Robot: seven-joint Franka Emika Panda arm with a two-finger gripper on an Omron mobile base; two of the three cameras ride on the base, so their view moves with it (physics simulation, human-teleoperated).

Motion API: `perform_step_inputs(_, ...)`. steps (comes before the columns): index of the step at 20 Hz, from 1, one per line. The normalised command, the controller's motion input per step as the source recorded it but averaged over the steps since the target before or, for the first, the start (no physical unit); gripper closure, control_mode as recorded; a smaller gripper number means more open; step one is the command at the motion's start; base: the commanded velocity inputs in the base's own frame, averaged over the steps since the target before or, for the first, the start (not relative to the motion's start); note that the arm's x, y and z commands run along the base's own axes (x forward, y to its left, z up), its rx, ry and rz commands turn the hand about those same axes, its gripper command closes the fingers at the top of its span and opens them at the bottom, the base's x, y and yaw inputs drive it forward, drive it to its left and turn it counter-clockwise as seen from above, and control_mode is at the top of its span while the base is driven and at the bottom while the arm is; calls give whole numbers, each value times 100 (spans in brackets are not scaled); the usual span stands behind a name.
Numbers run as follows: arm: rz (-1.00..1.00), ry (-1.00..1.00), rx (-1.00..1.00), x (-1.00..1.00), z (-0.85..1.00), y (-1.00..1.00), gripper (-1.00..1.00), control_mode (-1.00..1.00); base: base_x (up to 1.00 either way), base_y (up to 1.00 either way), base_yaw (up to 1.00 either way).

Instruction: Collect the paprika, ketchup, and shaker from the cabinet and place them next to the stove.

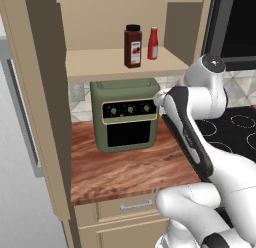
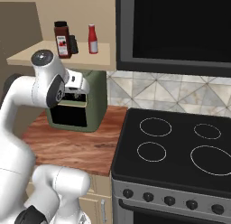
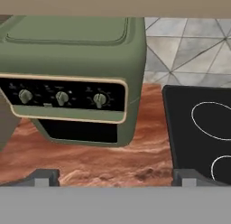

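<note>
The robot's two-finger hand [image 3: 115, 177] stands wide open with nothing between its dark tips, low in front of the shelf of the light tan wooden wall cabinet [image 1: 120, 64] and facing the olive-green toaster oven [image 3: 72, 78], with the reddish wood-grain desk [image 3: 103, 162] below and the edge of the black glass stove [image 3: 198, 128] off to one side. None of the three items lies beside the stove yet. The tall dark reddish-brown paprika jar with a black cap [image 1: 132, 46] and the slim bright red ketchup squeeze bottle [image 1: 153, 43] stand upright on the shelf, near each other but apart; from the right base view the small all-black shaker [image 2: 72, 44] sits just behind and beside the jar, mostly hidden by it. The main risk, as I judge it, is the climb: the hand is in front of the shelf and lower than it, so rising straight up could strike the shelf's front edge or clip the top of the toaster oven. A second risk is crowding: reaching for the jar or shaker with the tips spread wide could nudge its close neighbour and topple it, or knock the narrow ketchup bottle, which looks easy to tip. Once something is carried down, the oven narrows the path to the strip of desk beside the stove.
</note>
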Motion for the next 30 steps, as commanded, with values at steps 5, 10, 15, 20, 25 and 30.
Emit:
perform_step_inputs(5, 10, -1, 25, 46, 55, 21, -100, -100, 0, 0, 0)
perform_step_inputs(10, 7, -1, 19, 39, 50, 26, -100, -100, 0, 0, 0)
perform_step_inputs(15, 0, -14, 3, 5, 50, 30, -100, -100, 0, 0, 0)
perform_step_inputs(20, -3, -29, -9, -14, 32, 28, -100, -100, 0, 0, 0)
perform_step_inputs(25, -4, -32, -12, -23, 7, 14, -100, -100, 0, 0, 0)
perform_step_inputs(30, 0, -23, -2, -4, 17, 8, -100, -100, 0, 0, 0)
